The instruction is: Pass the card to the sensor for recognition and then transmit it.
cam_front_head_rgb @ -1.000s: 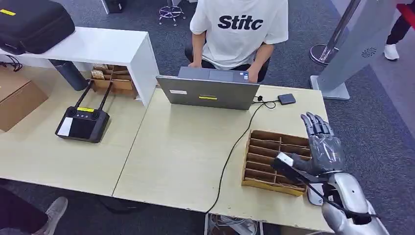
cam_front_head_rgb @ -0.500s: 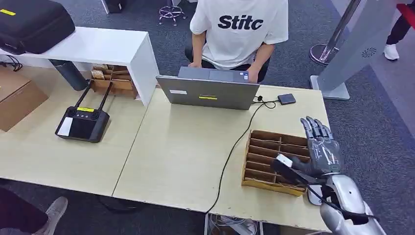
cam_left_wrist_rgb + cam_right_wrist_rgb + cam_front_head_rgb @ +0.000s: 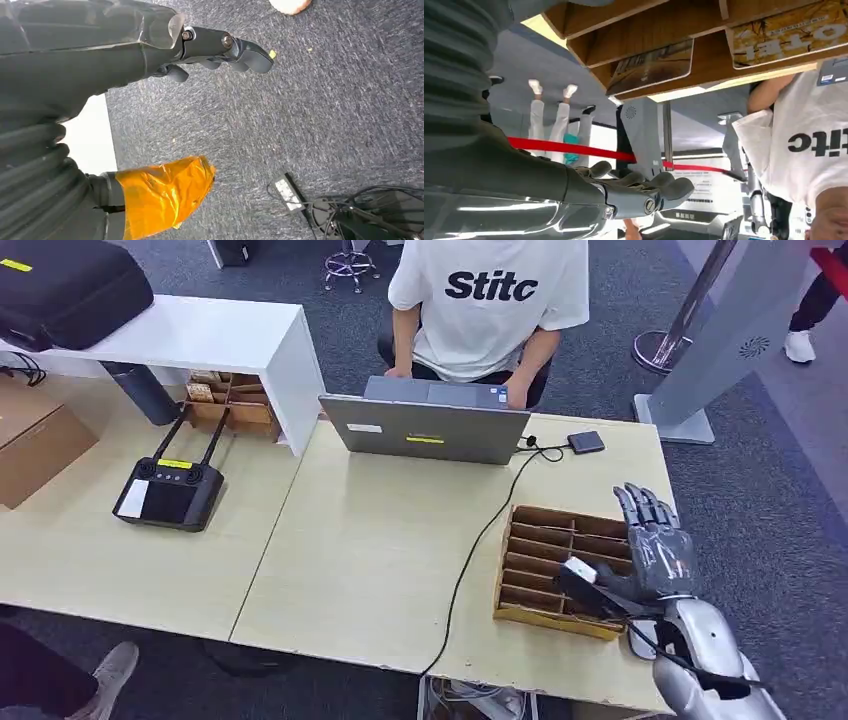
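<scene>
A wooden slotted box (image 3: 540,616) stands on the table's near right part. The right wrist view shows printed cards (image 3: 651,66) lying in the wooden slots (image 3: 704,55). My right hand (image 3: 655,545) hovers over the box's right edge, fingers straight and spread, thumb (image 3: 585,578) stretched over the slots, holding nothing. The small dark sensor (image 3: 586,442) lies at the table's far right, joined to a black cable (image 3: 480,540). My left hand (image 3: 150,55) hangs over grey carpet with its fingers (image 3: 240,50) out and its orange-taped thumb (image 3: 160,195) apart, empty.
A person in a white shirt (image 3: 490,300) sits behind an open laptop (image 3: 425,430) at the far edge. A black remote controller (image 3: 168,490) lies on the left table, near a white shelf (image 3: 200,335) and a cardboard box (image 3: 35,440).
My right hand has drawn back slightly toward me and sunk lower over the box's right edge. Nothing else has moved.
</scene>
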Motion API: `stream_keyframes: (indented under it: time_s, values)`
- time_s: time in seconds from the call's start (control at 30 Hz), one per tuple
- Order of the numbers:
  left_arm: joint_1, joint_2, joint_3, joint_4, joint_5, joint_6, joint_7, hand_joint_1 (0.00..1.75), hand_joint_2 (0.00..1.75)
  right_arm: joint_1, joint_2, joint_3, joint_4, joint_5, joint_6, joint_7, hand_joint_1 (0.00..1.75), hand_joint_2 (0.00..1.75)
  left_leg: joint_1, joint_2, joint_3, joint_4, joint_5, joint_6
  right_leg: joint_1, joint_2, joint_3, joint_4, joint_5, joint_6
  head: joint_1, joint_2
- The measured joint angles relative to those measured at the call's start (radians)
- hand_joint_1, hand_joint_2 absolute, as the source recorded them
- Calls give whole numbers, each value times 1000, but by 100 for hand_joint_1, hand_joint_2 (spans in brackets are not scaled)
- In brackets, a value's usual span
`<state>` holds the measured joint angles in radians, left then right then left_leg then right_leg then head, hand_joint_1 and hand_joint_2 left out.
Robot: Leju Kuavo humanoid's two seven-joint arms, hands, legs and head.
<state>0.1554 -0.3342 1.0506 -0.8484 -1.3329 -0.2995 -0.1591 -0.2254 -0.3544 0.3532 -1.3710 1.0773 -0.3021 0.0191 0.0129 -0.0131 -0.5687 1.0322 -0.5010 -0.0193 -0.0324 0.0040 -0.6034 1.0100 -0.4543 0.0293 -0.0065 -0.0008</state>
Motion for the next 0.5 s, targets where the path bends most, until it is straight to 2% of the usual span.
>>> stream_keyframes:
  time_s: [0.13, 0.17, 0.2, 0.5]
  values:
    - [0, 0, 3, 0, -9, -2, 0, 0, 175, 0, 2, 0, 11, 0, 0, 6, 0, 175, 0, 0, 0, 0, 0, 0, 0, 0, 0, 0, 0, 0, 0, 0]
    - [0, 0, 3, 0, -11, -3, -1, 0, 175, 0, 2, 0, 13, 0, -1, 7, 134, 175, 0, 0, 0, 0, 0, 0, 0, 0, 0, 0, 0, 0, 0, 0]
    - [0, 0, 4, 0, -13, -3, -2, 0, 175, 0, 3, 0, 14, 0, -2, 8, 171, 175, 0, 0, 0, 0, 0, 0, 0, 0, 0, 0, 0, 0, 0, 0]
    - [-4, -1, 25, 0, -33, -4, -13, 0, 175, 0, 13, 0, 21, -6, -15, -4, 175, 175, 0, 0, 0, 0, 0, 0, 0, 0, 0, 0, 0, 0, 0, 0]
